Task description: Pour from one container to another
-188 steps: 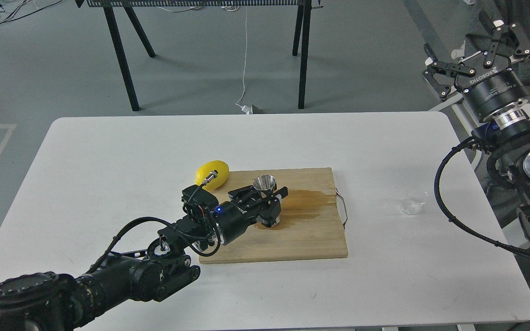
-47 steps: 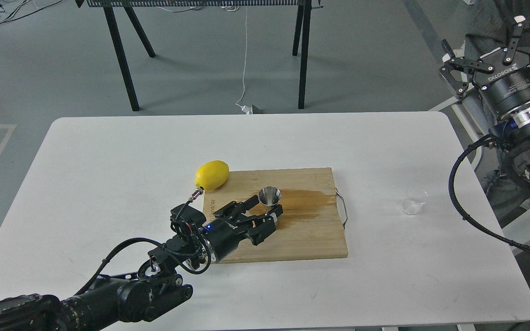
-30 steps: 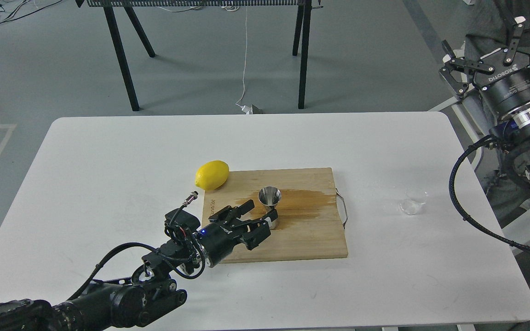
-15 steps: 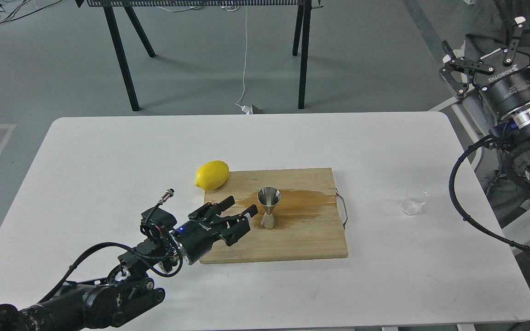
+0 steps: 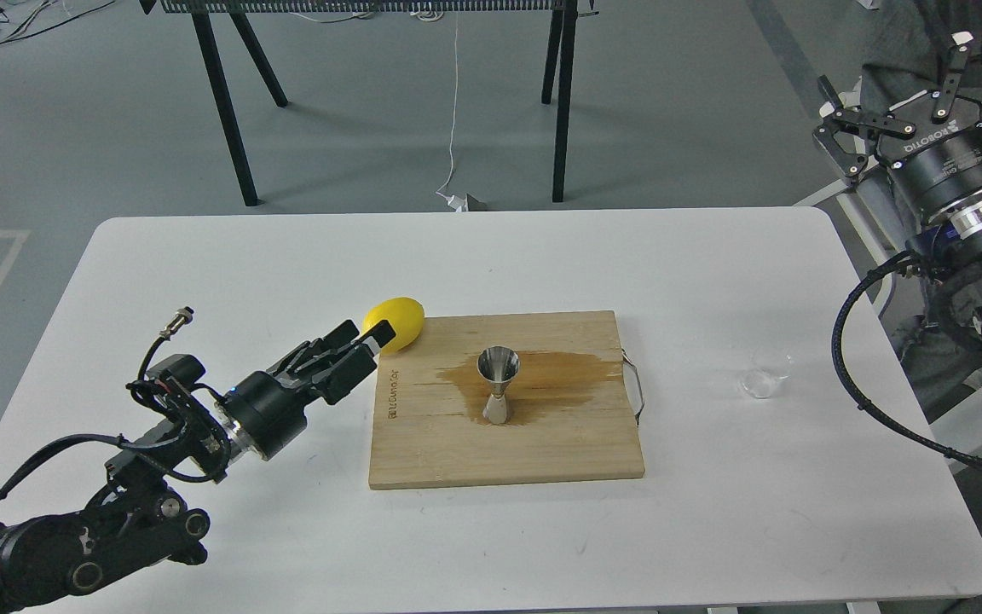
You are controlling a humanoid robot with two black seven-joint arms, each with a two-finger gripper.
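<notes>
The shiny steel jigger [image 5: 498,386] stands upright on the wooden board [image 5: 542,452], in a brown wet stain [image 5: 559,375]. The small clear cup [image 5: 762,376] sits on the white table to the right of the board, with nothing holding it. My left gripper [image 5: 369,331] hovers left of the board with its fingers apart and nothing between them; its tips overlap the lemon [image 5: 404,317] in the view. My right gripper [image 5: 904,72] is raised high beyond the table's right edge, wide open and holding nothing.
The white table [image 5: 201,273] carries the board in its middle. A wire handle [image 5: 638,394] sticks out of the board's right side. Black table legs [image 5: 222,102] and cables stand on the floor behind. My right arm's cable [image 5: 840,358] hangs by the table's right edge.
My left gripper has let go of the jigger and drawn back left and up, off the board, to beside the lemon. The jigger stays upright. The right gripper has barely moved.
</notes>
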